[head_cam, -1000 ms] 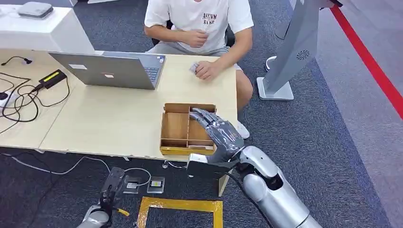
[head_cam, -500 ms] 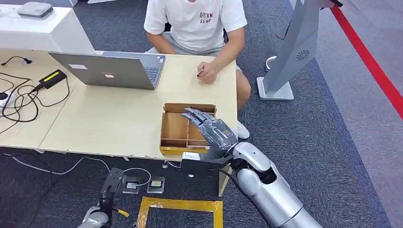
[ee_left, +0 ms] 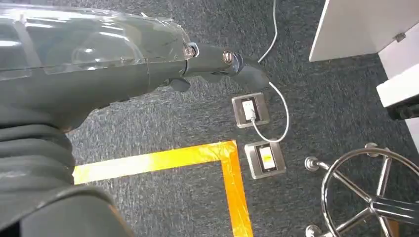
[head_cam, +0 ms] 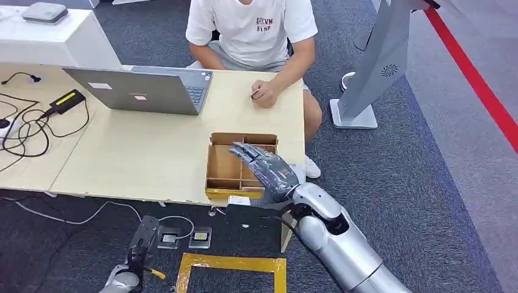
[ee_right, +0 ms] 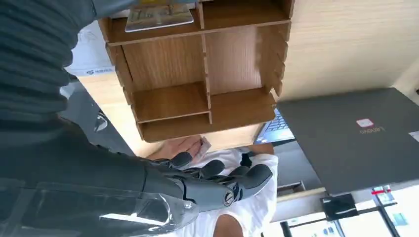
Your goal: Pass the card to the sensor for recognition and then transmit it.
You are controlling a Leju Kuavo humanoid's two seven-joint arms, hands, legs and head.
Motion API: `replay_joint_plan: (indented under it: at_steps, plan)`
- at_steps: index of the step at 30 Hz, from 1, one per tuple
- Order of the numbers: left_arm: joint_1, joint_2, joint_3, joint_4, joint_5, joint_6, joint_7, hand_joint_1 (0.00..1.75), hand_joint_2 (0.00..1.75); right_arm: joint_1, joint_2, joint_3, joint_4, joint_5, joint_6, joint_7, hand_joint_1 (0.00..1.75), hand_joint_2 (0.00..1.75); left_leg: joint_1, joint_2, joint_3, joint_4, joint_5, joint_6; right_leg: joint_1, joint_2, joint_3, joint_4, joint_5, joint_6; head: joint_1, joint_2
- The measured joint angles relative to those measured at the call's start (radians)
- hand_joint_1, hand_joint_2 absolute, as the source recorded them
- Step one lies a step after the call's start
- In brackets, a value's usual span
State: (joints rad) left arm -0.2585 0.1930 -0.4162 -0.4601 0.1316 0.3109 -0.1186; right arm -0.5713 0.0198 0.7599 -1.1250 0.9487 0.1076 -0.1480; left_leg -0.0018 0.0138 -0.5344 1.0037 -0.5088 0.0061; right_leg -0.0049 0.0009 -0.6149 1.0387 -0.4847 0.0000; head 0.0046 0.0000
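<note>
Right hand (head_cam: 270, 171) hovers over the one compartmented wooden tray (head_cam: 223, 163), fingers spread and holding nothing. Left hand (head_cam: 142, 244) hangs at seven o'clock near the floor, its fingers extended and holding nothing. One card (ee_right: 158, 15) lies in a tray compartment, visible from the right wrist; one laptop (head_cam: 143, 90) sits at eleven o'clock.

Pale wooden table (head_cam: 153, 152) on dark carpet (head_cam: 415, 183)

We count one grey open laptop (head_cam: 146, 90), one compartmented brown wooden tray (head_cam: 226, 165), two metal floor sockets (ee_left: 258, 133), one seated person (head_cam: 253, 30).
</note>
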Motion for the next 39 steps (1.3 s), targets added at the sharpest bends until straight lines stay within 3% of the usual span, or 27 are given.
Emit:
replay_joint_plan:
  at_steps: [16,25,39]
  plan:
    - [0.01,0.001,0.027,0.0,-0.028,-0.001,0.005,0.0,0.0,-0.006,0.0,0.013,0.042,0.035,0.006,0.024,0.0,1.75,0.0,0.0,0.0,0.0,0.0,0.0,0.0,0.0,0.0,0.0,0.0,0.0,0.0,0.0]
    - [0.009,0.0,0.04,0.0,-0.069,-0.002,0.014,0.0,0.0,0.002,-0.013,0.011,0.061,0.066,-0.048,0.101,0.0,1.75,0.0,0.0,0.001,0.0,0.0,0.0,0.0,0.001,0.0,0.0,0.0,0.0,0.0,0.0]
    - [0.008,-0.002,0.051,0.0,-0.077,-0.011,0.021,0.0,0.0,0.01,-0.028,0.011,0.098,0.072,-0.068,0.108,0.0,1.75,0.0,0.0,0.001,0.0,0.0,0.0,0.0,0.001,0.0,0.0,0.0,0.0,0.0,0.0]
